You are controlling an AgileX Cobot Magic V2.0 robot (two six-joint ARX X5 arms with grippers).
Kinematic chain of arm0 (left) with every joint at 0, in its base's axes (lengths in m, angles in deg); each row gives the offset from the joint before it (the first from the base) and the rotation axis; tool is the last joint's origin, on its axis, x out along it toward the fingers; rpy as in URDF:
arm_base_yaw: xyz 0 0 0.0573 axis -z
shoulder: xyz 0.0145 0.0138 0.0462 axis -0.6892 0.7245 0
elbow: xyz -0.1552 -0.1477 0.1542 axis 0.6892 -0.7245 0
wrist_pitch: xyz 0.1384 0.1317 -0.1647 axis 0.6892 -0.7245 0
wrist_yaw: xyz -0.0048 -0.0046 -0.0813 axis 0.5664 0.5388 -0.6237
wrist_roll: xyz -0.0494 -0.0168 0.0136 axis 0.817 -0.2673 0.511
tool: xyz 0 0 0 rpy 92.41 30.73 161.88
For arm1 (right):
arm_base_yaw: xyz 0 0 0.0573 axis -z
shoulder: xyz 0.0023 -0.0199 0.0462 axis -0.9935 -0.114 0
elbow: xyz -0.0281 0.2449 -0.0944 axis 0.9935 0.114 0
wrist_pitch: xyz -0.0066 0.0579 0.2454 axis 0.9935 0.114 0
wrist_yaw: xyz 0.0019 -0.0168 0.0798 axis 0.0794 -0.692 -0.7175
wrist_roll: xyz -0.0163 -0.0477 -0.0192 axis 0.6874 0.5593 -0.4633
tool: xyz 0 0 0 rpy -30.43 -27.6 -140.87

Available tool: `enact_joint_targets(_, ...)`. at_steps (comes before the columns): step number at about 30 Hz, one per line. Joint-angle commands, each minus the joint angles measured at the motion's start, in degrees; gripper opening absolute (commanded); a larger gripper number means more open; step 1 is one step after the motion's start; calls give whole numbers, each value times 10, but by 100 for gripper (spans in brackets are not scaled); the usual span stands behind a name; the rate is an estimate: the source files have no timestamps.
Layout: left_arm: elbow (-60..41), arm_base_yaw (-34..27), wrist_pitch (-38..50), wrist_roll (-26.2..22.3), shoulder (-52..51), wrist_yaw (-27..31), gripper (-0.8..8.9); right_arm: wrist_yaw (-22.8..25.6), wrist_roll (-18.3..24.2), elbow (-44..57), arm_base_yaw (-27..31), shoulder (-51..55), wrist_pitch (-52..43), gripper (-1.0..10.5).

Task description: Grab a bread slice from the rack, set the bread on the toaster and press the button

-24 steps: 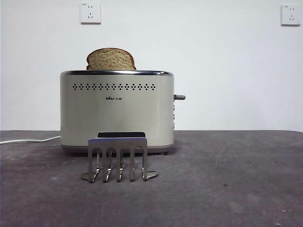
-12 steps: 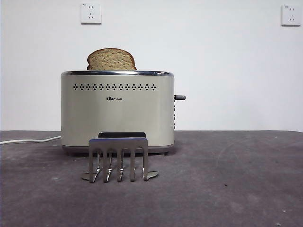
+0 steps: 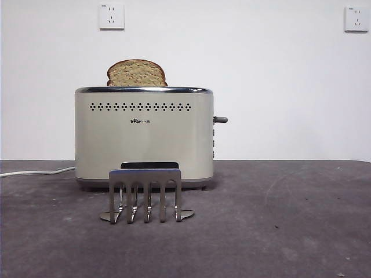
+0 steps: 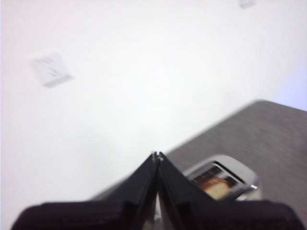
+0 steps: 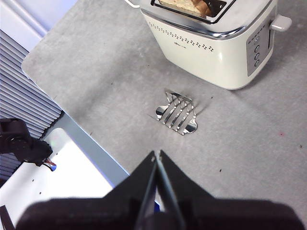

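A cream toaster (image 3: 144, 136) is showing a smooth, satin body under a polished chrome rim, while the brushed-metal rack (image 3: 145, 194) is gleaming before it. The slice of bread (image 3: 137, 73) is looking coarse and speckled; the grey table (image 3: 278, 231) is appearing matt and mottled.

Toaster (image 3: 144, 138): cream-beige body, chrome top rim, staggered rows of small dark vent holes, small dark logo. Slice of bread (image 3: 137, 73): tan-brown, speckled crumb, darker crust. Rack (image 3: 145, 194): brushed silver metal. Table (image 3: 278, 226): dark grey, mottled. Wall (image 3: 278, 87): white, with white sockets (image 3: 111, 16).
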Motion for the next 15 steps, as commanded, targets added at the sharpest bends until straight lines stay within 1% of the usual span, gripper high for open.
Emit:
enact_joint_targets(1,-78,-26,61,-7,-45,0,-1,1,2,3,0,0,-1,1)
enact_joint_targets(5,-236,-49,209,-4,-135,-1,-1,1,2,3,0,0,-1,1)
enact_joint_targets(9,-395,-64,338,25,-213,-1,-1,1,2,3,0,0,-1,1)
enact_joint_targets(12,-505,-71,413,49,-260,0,-1,1,2,3,0,0,-1,1)
enact_joint_targets(15,-605,-75,469,54,-302,1,-1,1,2,3,0,0,-1,1)
